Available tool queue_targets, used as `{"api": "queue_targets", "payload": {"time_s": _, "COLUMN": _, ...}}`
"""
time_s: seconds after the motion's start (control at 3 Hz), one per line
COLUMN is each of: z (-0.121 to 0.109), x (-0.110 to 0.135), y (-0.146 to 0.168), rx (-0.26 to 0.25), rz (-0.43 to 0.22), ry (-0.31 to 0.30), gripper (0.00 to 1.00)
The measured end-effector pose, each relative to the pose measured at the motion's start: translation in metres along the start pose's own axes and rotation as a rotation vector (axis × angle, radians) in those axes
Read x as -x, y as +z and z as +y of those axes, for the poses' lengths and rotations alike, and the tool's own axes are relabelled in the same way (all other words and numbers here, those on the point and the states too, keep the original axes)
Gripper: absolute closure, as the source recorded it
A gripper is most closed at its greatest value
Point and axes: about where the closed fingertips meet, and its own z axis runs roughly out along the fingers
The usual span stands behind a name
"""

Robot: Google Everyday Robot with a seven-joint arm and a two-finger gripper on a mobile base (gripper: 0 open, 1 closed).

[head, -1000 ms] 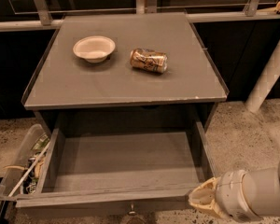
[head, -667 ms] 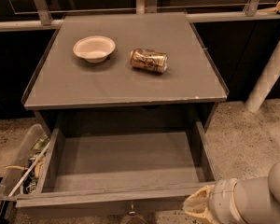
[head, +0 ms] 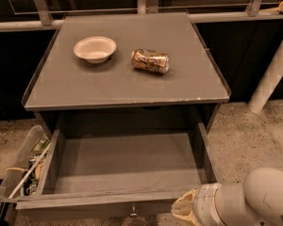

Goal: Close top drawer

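**Top drawer stands pulled out, gripper at its front right corner**

Nearest the camera, the gripper [head: 183, 210] sits low at the right, its pale tip just beside the right end of the drawer's front edge. It is closed.

The top drawer [head: 127, 166] is drawn far out of the grey cabinet [head: 127, 86]. Its long axis runs left to right, its front faces the camera, and its plain grey inside faces up. A small round knob [head: 133, 215] shows at the middle of the front.

A clear plastic bin [head: 20, 166] stands on the floor just left of the drawer.

Farther back, on the cabinet top, a white bowl [head: 95, 49] sits left of a gold can [head: 150, 61] lying on its side.
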Motion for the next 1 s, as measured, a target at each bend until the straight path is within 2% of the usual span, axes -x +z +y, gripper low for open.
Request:
{"api": "queue_targets", "payload": {"time_s": 0.33, "z": -0.0019, "x": 0.0006, "y": 0.0007, "rx": -0.007, "rz": -0.001, "ry": -0.002, "gripper": 0.83}}
{"api": "queue_targets", "payload": {"time_s": 1.0, "z": -0.0019, "x": 0.0006, "y": 0.0007, "rx": -0.008, "rz": -0.001, "ry": -0.002, "gripper": 0.36}}
